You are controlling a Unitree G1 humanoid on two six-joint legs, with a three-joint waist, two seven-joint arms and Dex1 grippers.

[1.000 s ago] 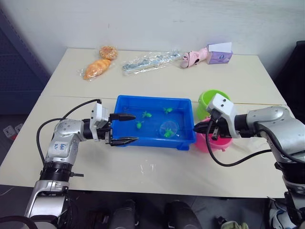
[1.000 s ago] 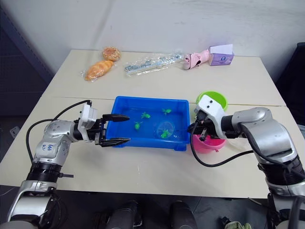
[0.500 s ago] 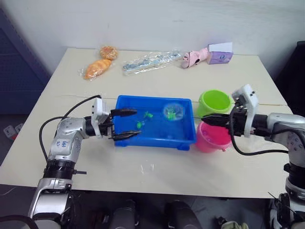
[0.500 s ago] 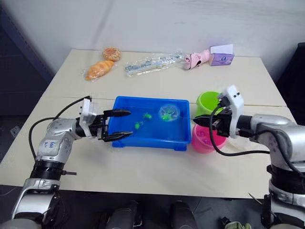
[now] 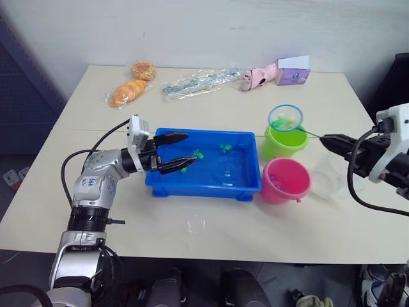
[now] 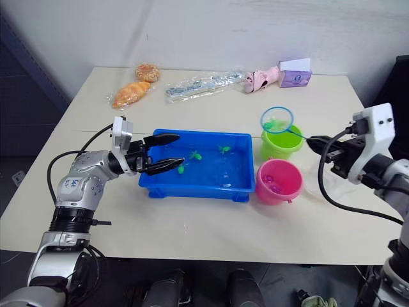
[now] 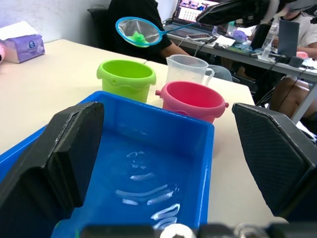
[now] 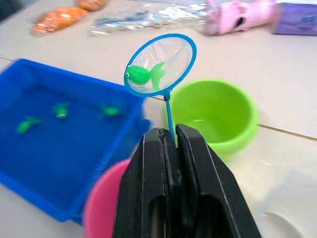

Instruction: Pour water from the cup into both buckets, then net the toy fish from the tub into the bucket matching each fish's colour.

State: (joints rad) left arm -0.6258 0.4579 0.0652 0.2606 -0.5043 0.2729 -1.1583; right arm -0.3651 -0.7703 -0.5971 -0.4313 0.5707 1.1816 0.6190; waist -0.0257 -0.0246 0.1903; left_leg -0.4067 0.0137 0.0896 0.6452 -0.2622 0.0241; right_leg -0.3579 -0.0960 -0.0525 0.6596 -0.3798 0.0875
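Cream tabletop (image 5: pixel 211 220) against a pale wall carries the whole scene. Reaching in from the right edge, roughly level, the right gripper (image 8: pixel 168 136) has its two black fingers pressed together on the thin stick handle of the small round blue-rimmed hoop net (image 8: pixel 160 65), which is held in the air above the lime green round plastic bucket (image 8: pixel 215 116) with one green toy fish (image 8: pixel 143 74) lying in its mesh. Just beside that bucket, nearer the robot, stands the pink round plastic bucket (image 5: pixel 285 180), and the clear frosted measuring cup (image 7: pixel 187 70) sits right of the two. On the other side, the left arm is bent at the elbow and the left gripper (image 5: pixel 172 151) hovers with fingers spread apart over the near-left corner of the shallow bright blue rectangular tub (image 5: pixel 203 185), grasping nothing; more green fish (image 5: pixel 224 148) float in the tub's water.
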